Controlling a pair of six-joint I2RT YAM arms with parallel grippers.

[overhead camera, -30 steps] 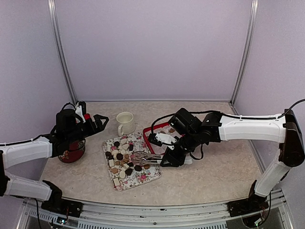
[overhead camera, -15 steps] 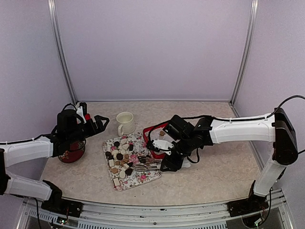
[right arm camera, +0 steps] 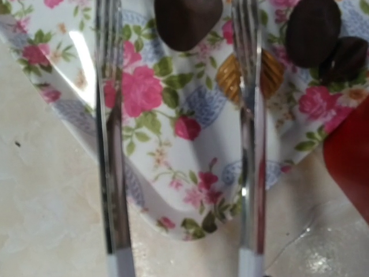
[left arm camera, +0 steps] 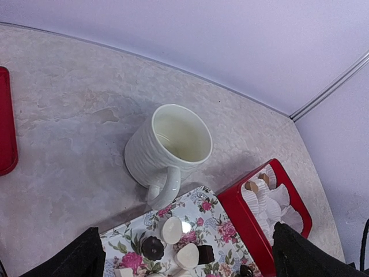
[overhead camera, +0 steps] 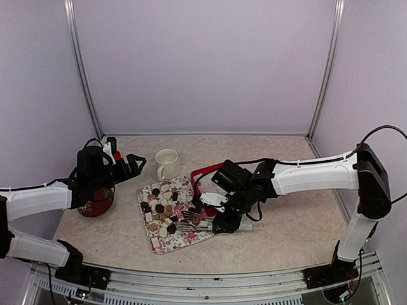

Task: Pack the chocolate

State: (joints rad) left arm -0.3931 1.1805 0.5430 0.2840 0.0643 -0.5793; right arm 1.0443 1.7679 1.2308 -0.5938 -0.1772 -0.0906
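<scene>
Just ahead of the right gripper (overhead camera: 224,221), the chocolate (overhead camera: 160,208) lay scattered over a floral tray (right arm camera: 196,173): small pieces in dark brown, tan and cream, some round, some square; a glossy dark piece (right arm camera: 185,22) sat between the tips of the metal tongs (right arm camera: 109,144), touching neither arm; a ribbed tan piece (right arm camera: 274,72) lay under the tong arm nearer the red box (left arm camera: 242,216). The right gripper clasped the tongs by their handle end, its fingers partly closed on them while the tong arms stood apart; the right arm stretched low across the table (overhead camera: 286,222), wrist bent down over the tray's near corner; just beyond that gripper stood the red box, filled with white paper liners (left arm camera: 279,199), a couple holding tan sweets. The left gripper (overhead camera: 135,165) hung well above the table, jaws spread wide and holding nothing, aimed toward a cream mug (left arm camera: 170,147) ahead of and below it, just behind the tray.
</scene>
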